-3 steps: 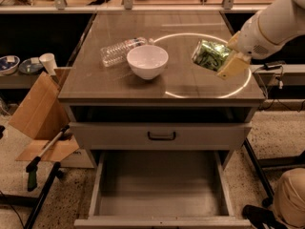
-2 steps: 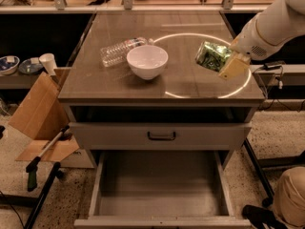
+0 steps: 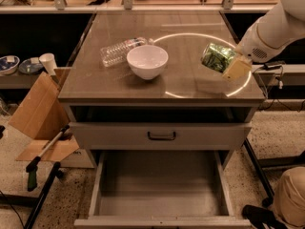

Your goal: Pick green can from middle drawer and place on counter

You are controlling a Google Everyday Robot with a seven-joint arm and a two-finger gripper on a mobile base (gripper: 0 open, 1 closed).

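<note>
In the camera view, the gripper [image 3: 229,64] hangs over the right side of the counter [image 3: 114,82], its fingers opening around the green can [image 3: 217,57], which is tilted and clear of the surface. The thin, dented can is probably light and easily crushed (a gentle hold across its sides suits it). The white bowl [image 3: 147,61] and the clear plastic bottle [image 3: 118,52] lie well to the left. The middle drawer [image 3: 162,190] stands open and bare.

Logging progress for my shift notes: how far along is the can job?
Done: the green can is out of the middle drawer, which stands open. In hand: the gripper is letting go of it above the right side of the counter. Left: set it down, finish the release.
</note>
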